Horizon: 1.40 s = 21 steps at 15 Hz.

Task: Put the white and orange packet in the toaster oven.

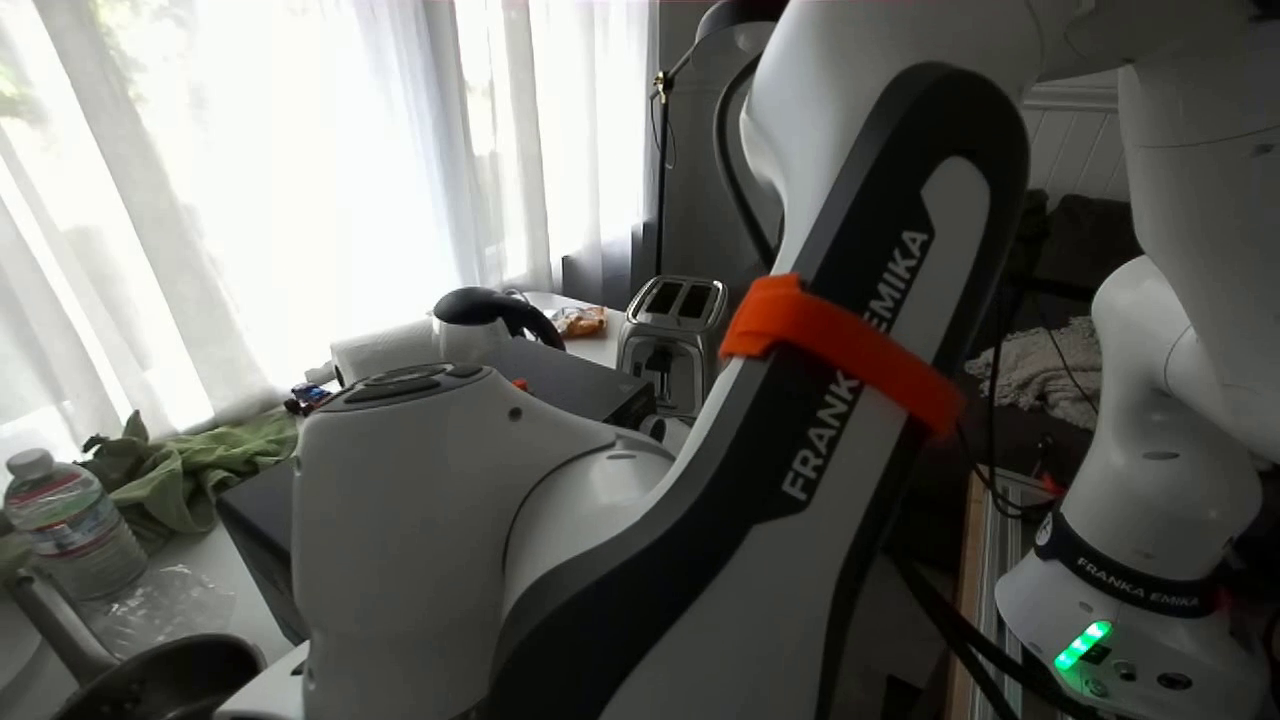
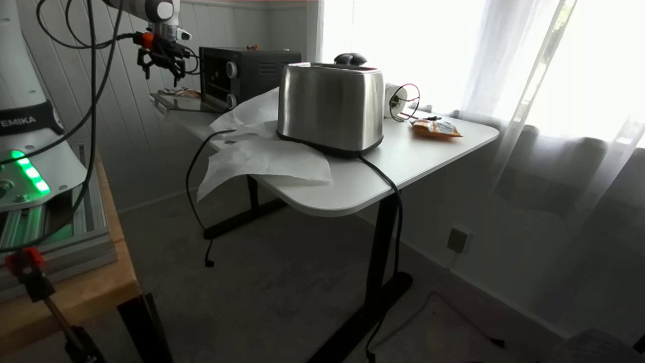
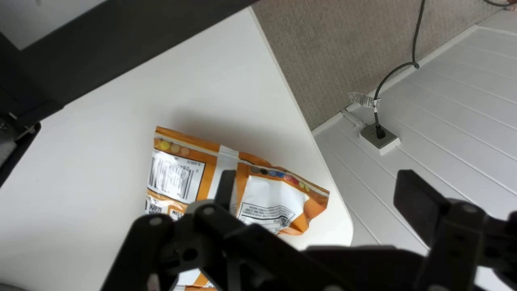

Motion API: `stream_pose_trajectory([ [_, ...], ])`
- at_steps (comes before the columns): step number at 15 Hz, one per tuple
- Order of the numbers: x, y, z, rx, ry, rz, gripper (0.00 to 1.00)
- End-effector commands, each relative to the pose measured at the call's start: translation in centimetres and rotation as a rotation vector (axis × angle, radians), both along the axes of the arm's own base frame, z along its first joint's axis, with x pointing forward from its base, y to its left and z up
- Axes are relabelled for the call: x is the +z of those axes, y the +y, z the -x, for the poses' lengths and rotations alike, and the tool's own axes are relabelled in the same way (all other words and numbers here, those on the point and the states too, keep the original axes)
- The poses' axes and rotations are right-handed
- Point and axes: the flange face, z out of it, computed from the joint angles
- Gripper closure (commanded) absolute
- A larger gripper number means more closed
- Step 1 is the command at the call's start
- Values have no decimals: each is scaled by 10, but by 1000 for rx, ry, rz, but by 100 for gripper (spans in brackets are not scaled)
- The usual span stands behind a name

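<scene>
We see the white and orange packet [image 3: 248,182] lying on the bench [image 3: 226,72], near a corner, at about seven o'clock from the middle of the wrist view. The jaws are spread wide and hold only air. One jaw hides a bit of the packet there, and we can't tell if they touch. At ten o'clock in that view is the dark door [image 3: 121,42] of the toaster oven [image 2: 269,75], folded down. In an exterior view, the oven sits at eleven o'clock and the jaws are up at ten o'clock. A silver toaster [image 2: 330,108] stands at twelve o'clock beside some thin white paper [image 2: 267,161], and another orange packet [image 2: 436,129] lies at two o'clock. In an exterior view, the big white arm [image 1: 420,540] hides part of the oven, and a water bottle [image 1: 75,530] stands between eight and nine o'clock.
</scene>
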Motion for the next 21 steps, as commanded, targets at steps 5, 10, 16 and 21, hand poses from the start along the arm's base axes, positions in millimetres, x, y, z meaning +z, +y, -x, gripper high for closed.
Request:
stream_pose_trajectory([
  [5, -17, 13, -15, -42, -83, -13, 0],
  [10, -28, 17, -25, -49, -102, 6, 1],
  [16, -34, 20, -31, -53, -108, 5, 54],
  [21, -35, 19, -34, -59, -107, 5, 88],
])
